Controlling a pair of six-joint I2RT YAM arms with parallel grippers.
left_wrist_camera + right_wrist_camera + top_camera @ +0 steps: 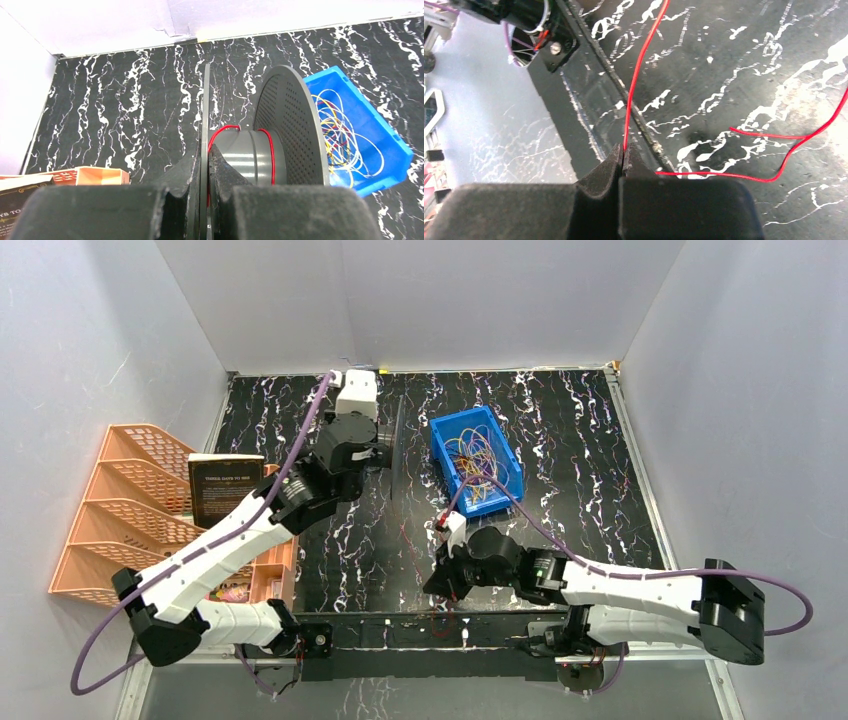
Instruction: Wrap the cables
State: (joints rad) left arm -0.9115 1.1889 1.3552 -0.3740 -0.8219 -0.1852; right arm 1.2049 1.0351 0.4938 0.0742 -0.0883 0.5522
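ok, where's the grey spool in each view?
Top external: grey spool edge-on, upper centre, in the left gripper, left of the blue bin.
Left wrist: centre frame, near flange clamped.
Right wrist: not in it.
Shared landmark: blue bin, right of the spool in both.

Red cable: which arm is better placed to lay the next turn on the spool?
Right, likely. The right gripper is shut on the red cable and free to carry it round. The left gripper is clamped on one flange of the spool, holding it on edge.
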